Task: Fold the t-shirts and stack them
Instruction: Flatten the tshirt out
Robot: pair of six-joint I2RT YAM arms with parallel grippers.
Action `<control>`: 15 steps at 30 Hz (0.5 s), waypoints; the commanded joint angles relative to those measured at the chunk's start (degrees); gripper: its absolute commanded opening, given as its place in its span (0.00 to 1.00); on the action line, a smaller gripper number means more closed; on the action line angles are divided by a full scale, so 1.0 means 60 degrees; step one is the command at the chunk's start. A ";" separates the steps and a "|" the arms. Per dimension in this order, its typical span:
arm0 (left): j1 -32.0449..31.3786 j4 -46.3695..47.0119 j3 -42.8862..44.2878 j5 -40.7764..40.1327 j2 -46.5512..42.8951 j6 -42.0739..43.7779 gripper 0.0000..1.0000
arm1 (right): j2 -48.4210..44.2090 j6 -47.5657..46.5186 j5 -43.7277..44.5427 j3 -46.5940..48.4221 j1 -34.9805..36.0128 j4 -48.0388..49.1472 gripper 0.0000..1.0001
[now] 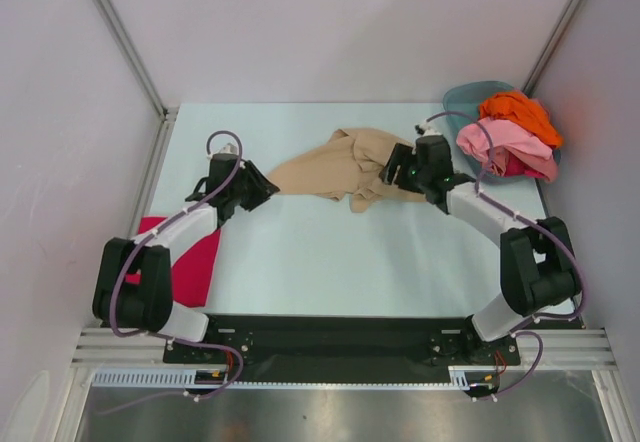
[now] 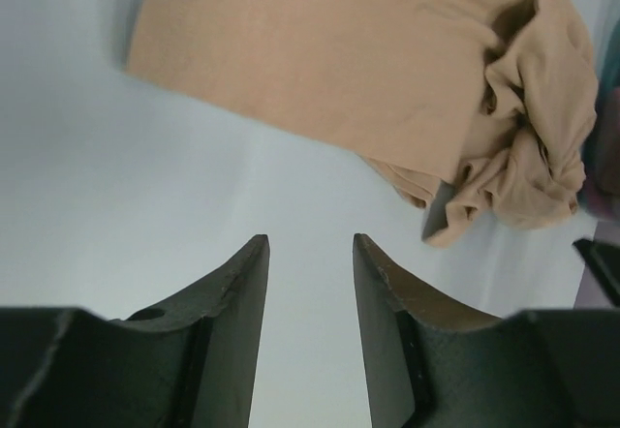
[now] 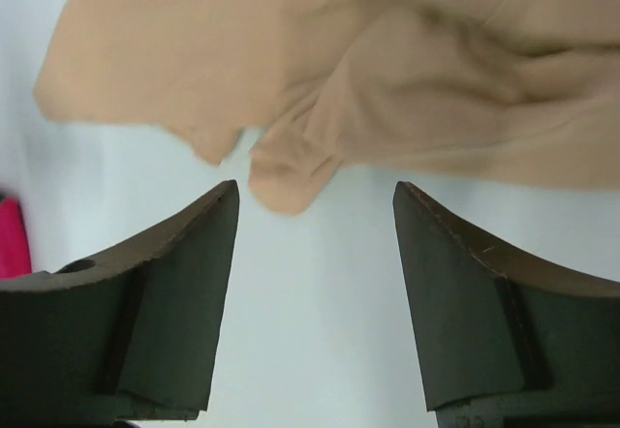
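Observation:
A crumpled tan t-shirt [image 1: 340, 167] lies on the table's far middle, bunched toward its right side [image 2: 523, 147]. My left gripper [image 1: 262, 190] sits just off its left corner, open [image 2: 310, 244], with only bare table between the fingers. My right gripper [image 1: 395, 174] is at the shirt's right side, open wide [image 3: 315, 191], and a fold of the tan cloth [image 3: 291, 171] lies just beyond its fingertips, not between them. A magenta-red t-shirt [image 1: 190, 262] lies flat at the near left, partly under my left arm. Pink [image 1: 505, 142] and orange [image 1: 520, 112] t-shirts are piled in the basin.
A teal basin [image 1: 465, 97] stands at the far right corner against the wall. White enclosure walls close in the table on the left, back and right. A sliver of the magenta shirt [image 3: 10, 234] shows at the left edge of the right wrist view.

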 commanded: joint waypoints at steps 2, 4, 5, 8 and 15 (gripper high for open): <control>0.0539 0.1108 0.0277 -0.0397 0.0870 -0.0507 0.45 | 0.0168 0.1358 0.0652 -0.0568 0.0627 0.1799 0.69; 0.0816 0.1064 0.0687 -0.0426 0.1690 -0.0492 0.44 | 0.0403 0.1402 0.0578 -0.0539 0.0657 0.1873 0.69; 0.0920 0.1049 0.0804 -0.0455 0.1983 -0.0507 0.43 | 0.0520 0.1388 0.0564 -0.0524 0.0643 0.1858 0.68; 0.1096 0.1093 0.1112 -0.0848 0.2629 -0.0390 0.43 | 0.0492 0.1329 0.0549 -0.0670 0.0555 0.2048 0.68; 0.1126 0.1137 0.1668 -0.1145 0.3698 -0.0272 0.46 | 0.0506 0.1241 0.0534 -0.1022 0.0262 0.2444 0.68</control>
